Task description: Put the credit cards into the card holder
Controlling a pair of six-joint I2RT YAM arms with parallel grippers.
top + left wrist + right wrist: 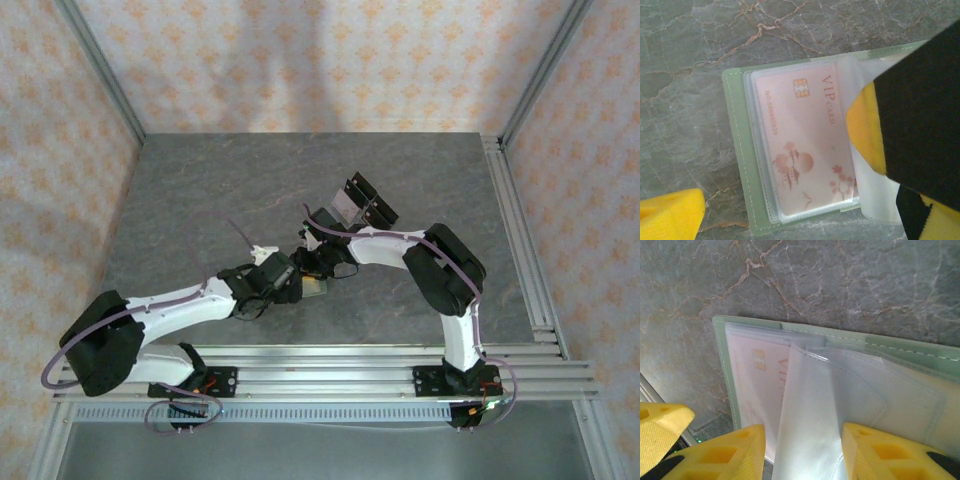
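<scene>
The green card holder (316,291) lies open on the stone table between both arms. In the left wrist view its green cover (737,150) frames clear sleeves, and a pinkish credit card (800,145) marked VIP sits inside the top sleeve. My left gripper (800,225) hangs open over the holder's near edge, one yellow finger (670,215) off to its left. My right gripper (802,450) is at the holder (722,355) with its jaws apart. A loose clear sleeve leaf (810,405) stands up between its fingers, leaning on the right one. The card (752,375) shows faintly under plastic.
A clear rack with black pieces (362,203) stands just behind the right arm's wrist. Aluminium rails run along the table's front (330,365) and right side (520,240). Open stone surface lies to the left and back.
</scene>
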